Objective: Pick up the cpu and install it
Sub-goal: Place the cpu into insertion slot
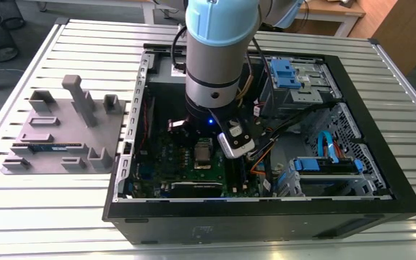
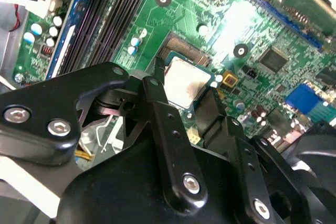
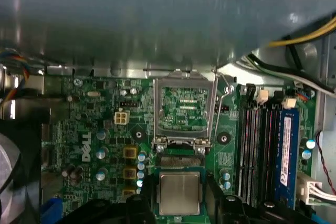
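Pale-blue and grey robot arm (image 1: 219,32) reaches into an open black desktop computer case (image 1: 381,208) lying on a slatted aluminium table (image 1: 63,227). Its black two-fingered gripper (image 3: 180,187) holds the small, flat, square, silvery-grey metal-topped cpu (image 3: 179,195) btwn narrow jaws, w/ fingers (image 2: 157,103) against two opposite edges, right at the socket on the green motherboard (image 3: 94,114). The rectangular metal socket frame (image 3: 181,140) stands flipped open just beside it (a strip of gold contacts (image 3: 180,161) shows btwn frame and chip). A grey fixture plate (image 1: 60,132) sits at the exterior view's left.
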`<action>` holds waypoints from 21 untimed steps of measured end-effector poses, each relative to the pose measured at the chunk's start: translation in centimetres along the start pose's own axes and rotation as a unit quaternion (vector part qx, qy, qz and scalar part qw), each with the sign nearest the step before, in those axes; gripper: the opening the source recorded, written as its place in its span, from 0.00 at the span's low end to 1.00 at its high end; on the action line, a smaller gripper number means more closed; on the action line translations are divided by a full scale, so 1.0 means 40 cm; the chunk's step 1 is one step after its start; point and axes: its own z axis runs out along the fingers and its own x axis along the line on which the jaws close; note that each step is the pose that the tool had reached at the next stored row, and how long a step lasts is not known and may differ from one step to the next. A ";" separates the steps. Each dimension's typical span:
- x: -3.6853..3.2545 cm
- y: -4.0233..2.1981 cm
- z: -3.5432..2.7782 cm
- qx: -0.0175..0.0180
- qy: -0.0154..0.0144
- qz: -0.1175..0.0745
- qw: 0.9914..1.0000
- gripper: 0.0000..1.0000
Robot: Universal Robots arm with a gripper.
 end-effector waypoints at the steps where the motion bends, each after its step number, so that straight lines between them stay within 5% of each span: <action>1: 0.000 -0.003 0.002 0.000 0.000 0.000 1.000 0.47; 21: -0.005 -0.013 0.026 0.000 0.000 0.003 1.000 0.47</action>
